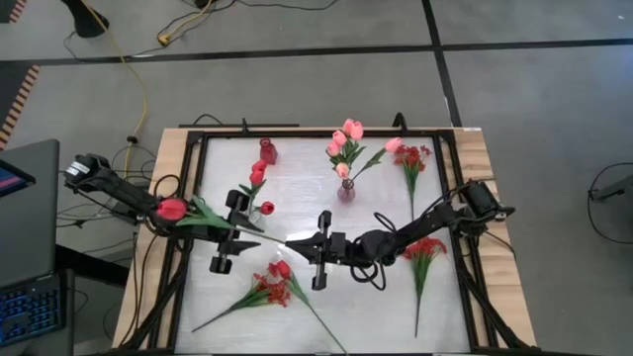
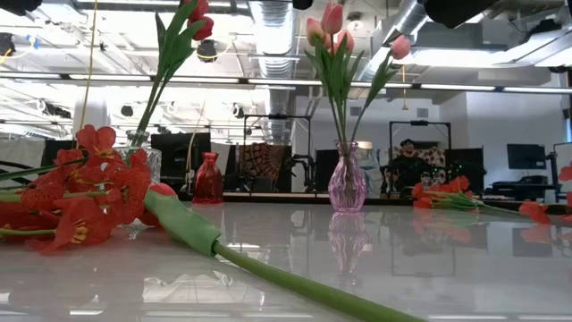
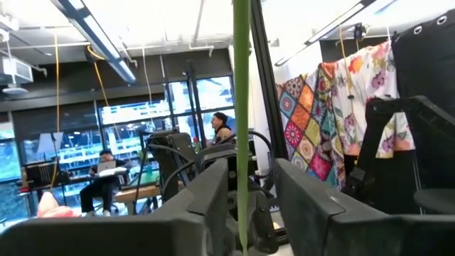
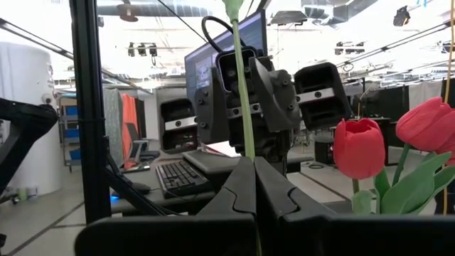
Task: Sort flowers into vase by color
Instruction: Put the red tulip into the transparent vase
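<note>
Two grippers meet on one red tulip (image 1: 173,209) above the middle of the table (image 1: 386,307). The right gripper (image 1: 294,242) has its fingers (image 4: 242,186) pressed together on the bare end of the green stem (image 4: 242,85), so it pinches the flower there. The left gripper (image 1: 255,237) faces it from just beside, tip to tip. Its fingers (image 3: 206,195) stand on both sides of the same stem, and a small gap shows between the stem and one finger, so they are spread a little and not clamped. From the left gripper the stem runs back over the left arm, and the red head lies behind this gripper, above its forearm.

Beyond the right gripper, on its far side, a pink glass vase (image 1: 346,191) holds pink tulips (image 1: 346,133). Near the left gripper, some red tulips (image 1: 257,176) stand upright. One red spray (image 1: 272,287) lies on the table on the near side, between both grippers, and another red spray (image 1: 425,247) lies behind the right gripper, beside its arm.
</note>
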